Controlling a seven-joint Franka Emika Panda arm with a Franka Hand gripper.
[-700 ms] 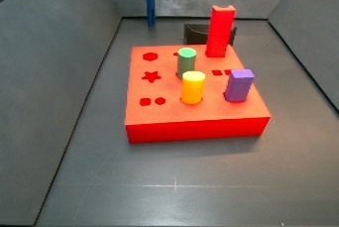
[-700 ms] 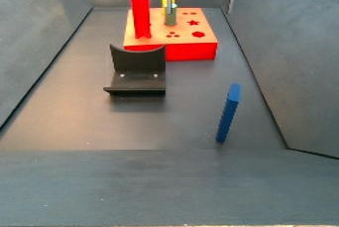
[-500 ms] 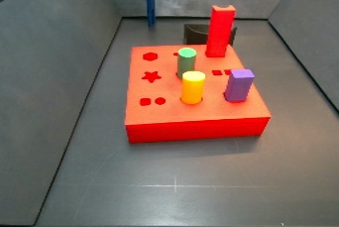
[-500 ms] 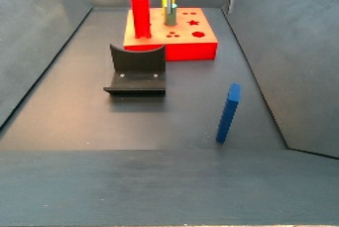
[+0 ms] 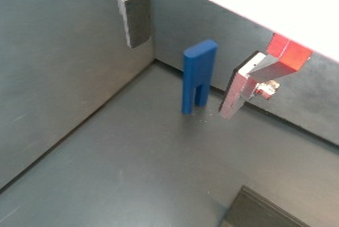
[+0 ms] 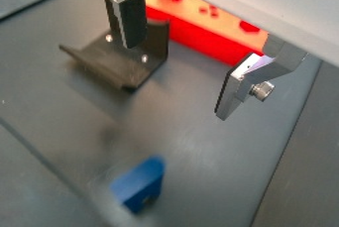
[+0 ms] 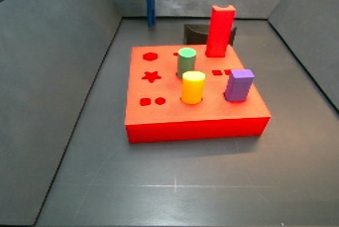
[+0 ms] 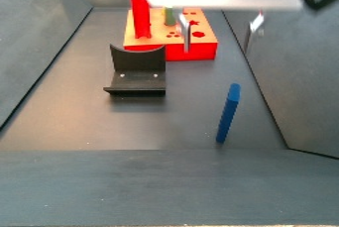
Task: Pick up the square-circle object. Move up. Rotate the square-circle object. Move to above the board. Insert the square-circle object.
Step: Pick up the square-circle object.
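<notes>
Nothing is done yet: the tool [image 5: 185, 53] hangs wide above the upright, ungrasped square-circle object [image 5: 197, 76]; the board [image 7: 195, 94] waits far off.

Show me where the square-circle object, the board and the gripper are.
square-circle object [image 5: 199, 75], wrist view, middle of its blue face.
board [image 7: 199, 127], side view, red front wall.
gripper [image 5: 185, 45], wrist view, gap midway between the open fingertips.

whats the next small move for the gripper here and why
Probably lower the gripper straight down around the square-circle object. In a wrist view its fingers are spread wide with the upright blue piece between them, nothing is held, and the piece stands apart from the board.
</notes>
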